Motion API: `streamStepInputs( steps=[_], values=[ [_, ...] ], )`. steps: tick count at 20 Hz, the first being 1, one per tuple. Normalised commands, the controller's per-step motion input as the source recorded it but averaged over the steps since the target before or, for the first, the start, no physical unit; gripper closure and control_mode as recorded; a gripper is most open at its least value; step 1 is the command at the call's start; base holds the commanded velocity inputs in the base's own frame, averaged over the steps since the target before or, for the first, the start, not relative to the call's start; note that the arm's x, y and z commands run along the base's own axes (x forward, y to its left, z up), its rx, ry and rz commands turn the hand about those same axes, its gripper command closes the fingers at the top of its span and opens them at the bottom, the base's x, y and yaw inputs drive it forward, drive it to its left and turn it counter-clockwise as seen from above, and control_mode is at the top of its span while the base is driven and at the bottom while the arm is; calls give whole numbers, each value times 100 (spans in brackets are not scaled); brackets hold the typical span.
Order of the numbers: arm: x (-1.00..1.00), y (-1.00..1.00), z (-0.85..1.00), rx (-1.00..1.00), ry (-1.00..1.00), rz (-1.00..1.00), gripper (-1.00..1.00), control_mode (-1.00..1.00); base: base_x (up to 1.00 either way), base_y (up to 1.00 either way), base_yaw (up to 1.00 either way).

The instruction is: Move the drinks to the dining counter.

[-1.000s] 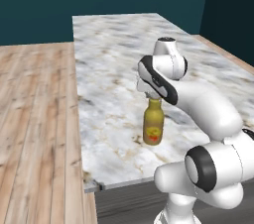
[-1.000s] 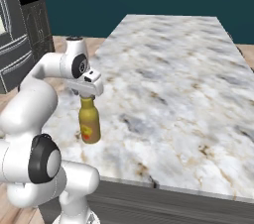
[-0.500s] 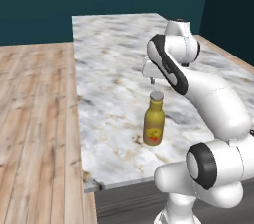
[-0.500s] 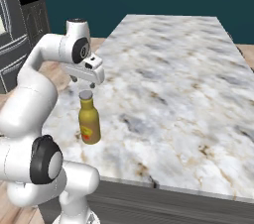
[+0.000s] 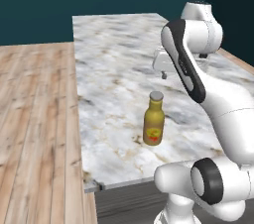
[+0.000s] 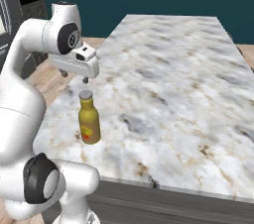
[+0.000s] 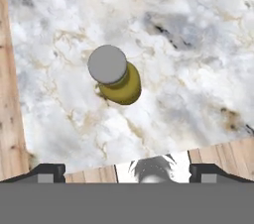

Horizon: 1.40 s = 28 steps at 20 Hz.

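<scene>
Marble island, dark teal wall behind, wood floor along the left side. The counter point(image 5: 114, 59) runs long and away from the base.

Gripper point(image 6: 74, 76) hangs above the bottle, jaws spread wide, holding nothing. The hand view confirms it: both tips sit far apart at the bottom edge with floor and the robot's base between them, and the grey cap point(image 7: 107, 64) is well below, not between the fingers. There is a visible gap between the fingertips and the cap in the right base view, so no contact.

Bottle point(image 5: 154, 125): tall amber, grey cap, red-yellow label, standing upright on the marble near the counter's near edge, closer to the floor-side edge than to the middle. It reads as placed: upright, stable, set in from both edges, so no tip-off risk that I can see.

Why the hand is where it is: higher than the cap, set back toward the base and pointing straight down, which fits lifting off and drawing back after letting go. An up-and-back exit avoids clipping the neck and toppling a tall, narrow bottle. Wide jaws give the cap margin on both sides.

Judgement: this drink is delivered. The task says drinks, plural, and this is the one bottle on the counter here, so more trips are probably due. The marble past the bottle is bare, so later bottles can go further in without crowding this one.

Risk is low; just keep the elbow clear of the bottle when the arm swings off.
</scene>
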Motion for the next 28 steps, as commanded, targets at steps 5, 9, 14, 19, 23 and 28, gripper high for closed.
streamStepInputs(
  steps=[5,9,14,19,23,28],
  values=[
    [-57,0,28,-1,-19,13,-100,-100,0,0,0],
    [-46,0,4,-6,-20,16,-100,-100,0,0,0],
    [-49,0,5,0,-9,14,-100,-100,0,0,0],
    [-7,-4,2,0,-1,1,-100,100,0,-65,-21],
    [0,0,0,0,0,0,-100,100,0,-22,-91],
    [0,0,0,0,0,0,-100,100,0,0,-100]
  ],
)
